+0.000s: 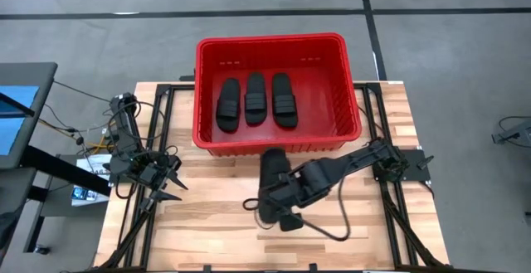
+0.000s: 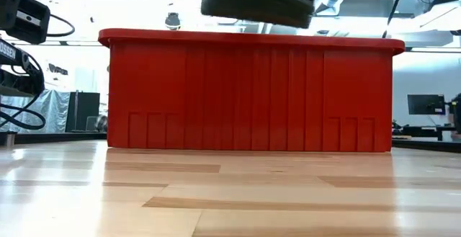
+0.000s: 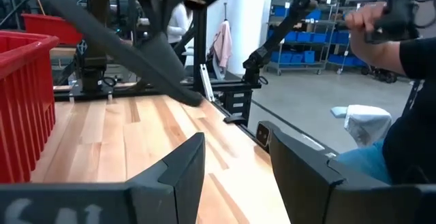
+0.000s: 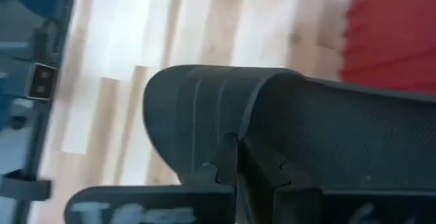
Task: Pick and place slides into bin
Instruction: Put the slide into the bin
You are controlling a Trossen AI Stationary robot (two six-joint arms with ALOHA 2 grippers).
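At the upper centre of the high view, a large red plastic bin [image 1: 348, 107] with a thick rim sits at the far edge of the wooden tabletop [image 1: 216, 223], and three matte black slide sandals [image 1: 255, 99] lie side by side inside it. The right tool [image 1: 276, 192] is clamped on the fourth black slide [image 1: 274, 169], lifted off the tabletop just below the bin's near wall (the low view shows it above the rim). The left tool [image 1: 170, 183], fingers apart, waits at lower left.
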